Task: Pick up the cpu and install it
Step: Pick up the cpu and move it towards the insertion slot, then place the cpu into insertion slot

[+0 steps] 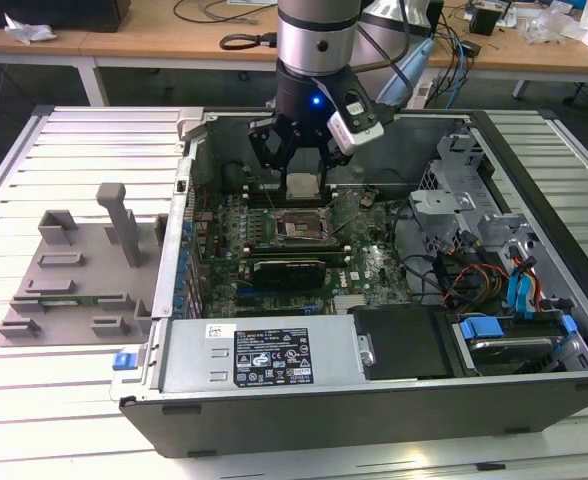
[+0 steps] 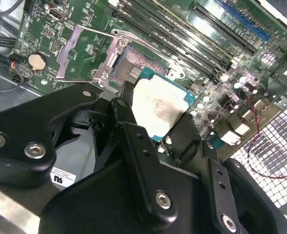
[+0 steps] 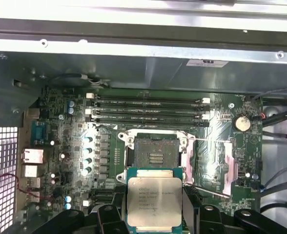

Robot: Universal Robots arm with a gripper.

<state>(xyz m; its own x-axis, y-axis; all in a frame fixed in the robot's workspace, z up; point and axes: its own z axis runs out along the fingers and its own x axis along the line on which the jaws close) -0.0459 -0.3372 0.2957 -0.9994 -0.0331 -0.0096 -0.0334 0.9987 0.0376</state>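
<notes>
The cpu (image 1: pixel 301 185), a thin square chip with a silvery-beige top and green edge, hangs in my gripper (image 1: pixel 300 178) above the motherboard inside the open computer case. In both wrist views the cpu (image 2: pixel 158 108) (image 3: pixel 154 201) is clamped between black fingers (image 2: pixel 123 113) on its opposite edges. It is held a little above and just short of the open socket (image 3: pixel 155 152) (image 2: pixel 133 67) (image 1: pixel 302 227), whose metal load plate (image 2: pixel 80 51) (image 3: pixel 212 165) is flipped back to one side.
Memory slots (image 3: pixel 148 109) run along the far side of the socket. A black-sinked card (image 1: pixel 289 268), cables (image 1: pixel 474 280) and a drive cage (image 1: pixel 454 190) crowd the case (image 1: pixel 164 300). A grey fixture (image 1: pixel 74 275) with upright blocks stands outside on the exterior view's left.
</notes>
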